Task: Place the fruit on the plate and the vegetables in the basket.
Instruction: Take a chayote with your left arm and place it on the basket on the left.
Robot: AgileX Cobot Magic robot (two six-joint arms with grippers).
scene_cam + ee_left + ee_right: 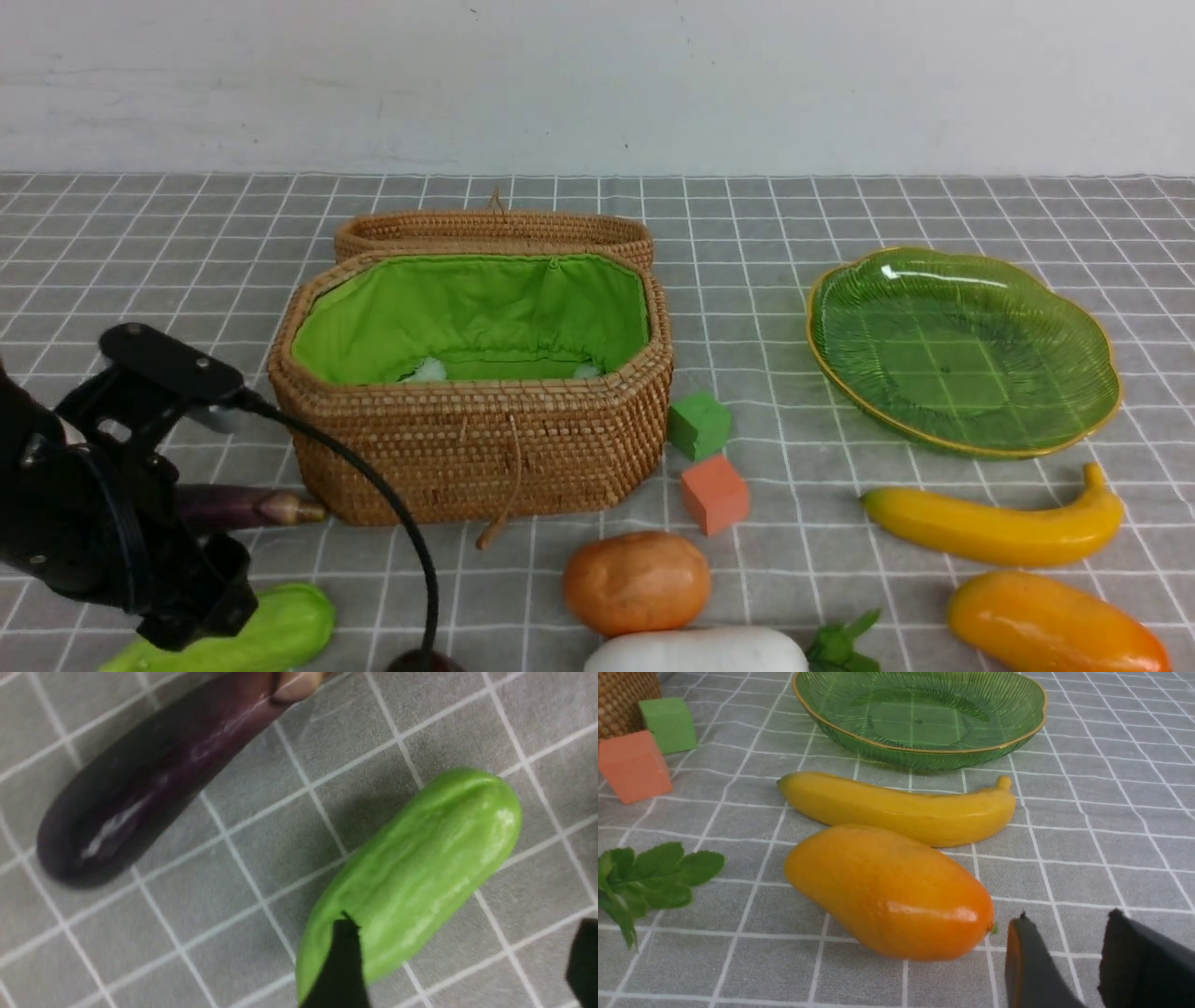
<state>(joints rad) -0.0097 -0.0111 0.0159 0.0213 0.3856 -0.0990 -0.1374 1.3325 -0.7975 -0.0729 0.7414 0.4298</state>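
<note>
Currently hovers with the left gripper (462,956) wide open and empty over the green gourd (420,872), toward the desk's near left corner, and with the right gripper (1069,935) partly open, empty, near the mango (896,896). Shows mango and banana (1004,527) toward the near right corner, eggplant (163,774) toward the left edge, potato (638,583) and radish (695,651) between; has basket (485,448) and plate (962,355) toward the far edge, both empty of produce.
</note>
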